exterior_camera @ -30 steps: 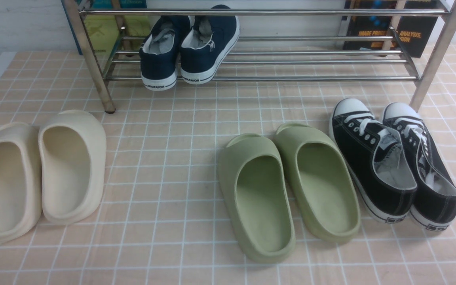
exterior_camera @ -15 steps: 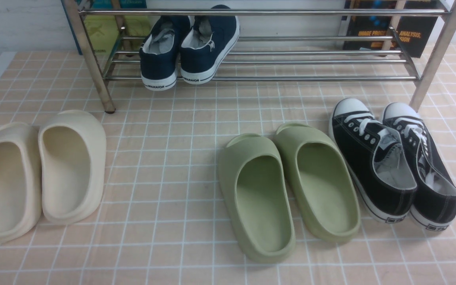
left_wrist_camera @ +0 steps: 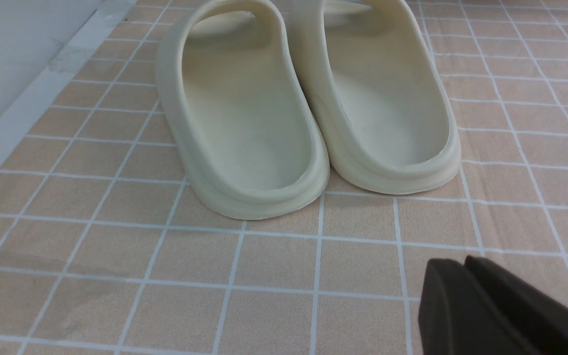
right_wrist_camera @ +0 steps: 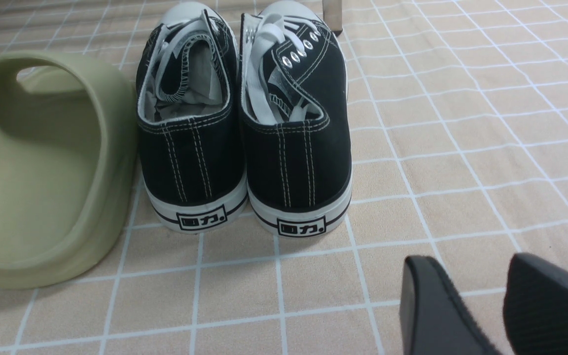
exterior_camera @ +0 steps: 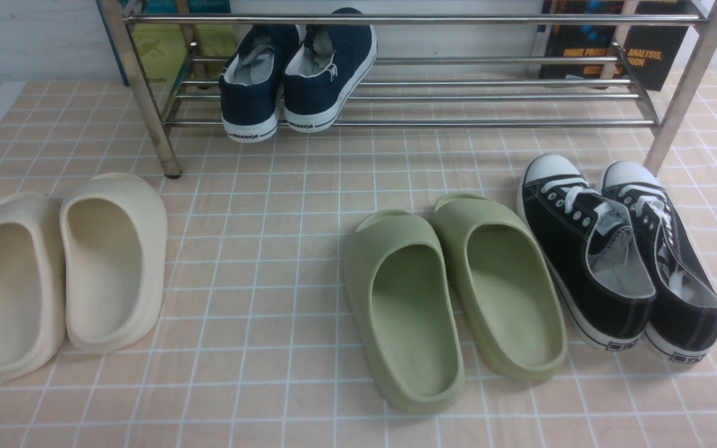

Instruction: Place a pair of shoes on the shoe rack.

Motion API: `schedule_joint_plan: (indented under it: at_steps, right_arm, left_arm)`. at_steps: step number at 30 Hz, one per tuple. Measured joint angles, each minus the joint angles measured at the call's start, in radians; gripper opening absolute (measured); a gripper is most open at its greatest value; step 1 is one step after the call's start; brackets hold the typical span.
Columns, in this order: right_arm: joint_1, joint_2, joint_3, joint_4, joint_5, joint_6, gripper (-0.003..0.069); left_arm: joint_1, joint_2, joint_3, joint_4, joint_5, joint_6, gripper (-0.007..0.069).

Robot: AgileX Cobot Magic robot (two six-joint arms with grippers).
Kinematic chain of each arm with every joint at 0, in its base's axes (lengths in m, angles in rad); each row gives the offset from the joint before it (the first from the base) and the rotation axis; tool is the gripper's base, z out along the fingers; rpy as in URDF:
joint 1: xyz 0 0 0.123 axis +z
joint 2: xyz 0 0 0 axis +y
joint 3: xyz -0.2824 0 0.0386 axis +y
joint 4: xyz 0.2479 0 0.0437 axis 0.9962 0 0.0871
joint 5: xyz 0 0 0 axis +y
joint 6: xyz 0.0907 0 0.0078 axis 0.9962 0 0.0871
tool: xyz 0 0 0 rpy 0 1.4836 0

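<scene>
1. The placing looks done: both navy-blue canvas slip-on sneakers with white rubber soles [exterior_camera: 249,102] sit side by side towards the left of the low shelf of the shiny steel-tube shoe rack [exterior_camera: 424,123], heels facing near.
2. The left gripper [left_wrist_camera: 455,261] has its tips very close together, holding nothing visible; I cannot tell whether they meet. The right gripper [right_wrist_camera: 471,264] stands with its fingers apart and nothing between them. Both are over the near floor.
3. The next move probably calls only for settling the arms at rest, away from the rack and the other footwear.
4. The rack's slim, glossy round bars contrast with its broader slanted legs. The sneakers' matte cloth uppers open onto pale, creased lining.
5. On the tiled-pattern floor [exterior_camera: 240,373], smooth, rounded cream foam slides [exterior_camera: 112,323] lie left, and molded green foam slides [exterior_camera: 417,386] right of centre. Farther right are black canvas lace-up sneakers with white toe caps [exterior_camera: 620,311], showing pale stitching and metal eyelets.
</scene>
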Motion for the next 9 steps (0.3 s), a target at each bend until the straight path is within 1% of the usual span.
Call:
schedule_joint_plan:
  at_steps: [9]
  right_arm:
    - [0.0, 0.0, 0.0, 0.0, 0.0, 0.0, 0.024]
  left_arm:
    - [0.0, 0.0, 0.0, 0.0, 0.0, 0.0, 0.0071]
